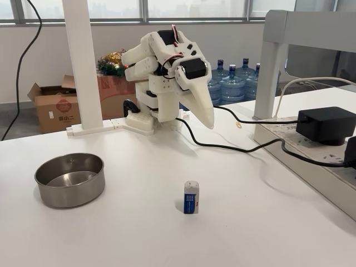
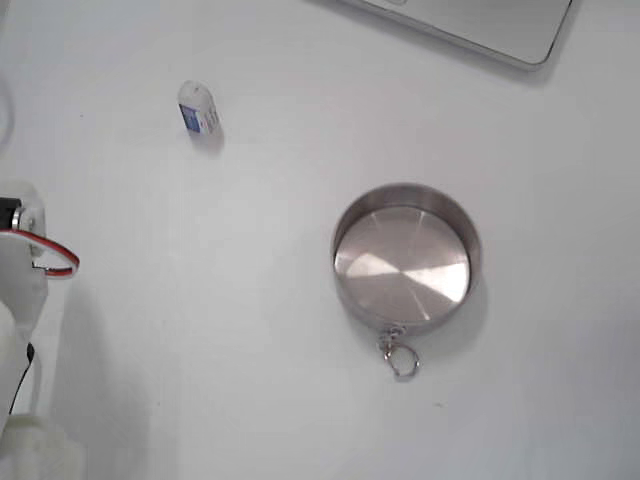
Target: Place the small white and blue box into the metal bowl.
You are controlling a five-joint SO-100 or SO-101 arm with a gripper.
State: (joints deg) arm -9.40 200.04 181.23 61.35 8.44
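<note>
The small white and blue box [image 1: 191,197] stands upright on the white table, near the front centre; from above, the box [image 2: 198,107] is at the upper left. The metal bowl [image 1: 69,196] sits empty at the left of the table, well apart from the box. Seen from above, the bowl [image 2: 400,265] lies right of centre and has a small ring [image 2: 403,361] on its rim. My arm is folded at the back of the table. Its gripper [image 1: 209,121] points down with its jaws together, holding nothing, well behind the box. Part of the white arm [image 2: 20,270] shows at the left edge.
A black power adapter [image 1: 325,125] rests on a power strip at the right, and its black cable [image 1: 233,147] trails across the table to the arm's base. A white post [image 1: 83,67] stands at the back left. A grey device corner [image 2: 470,25] lies at the top edge.
</note>
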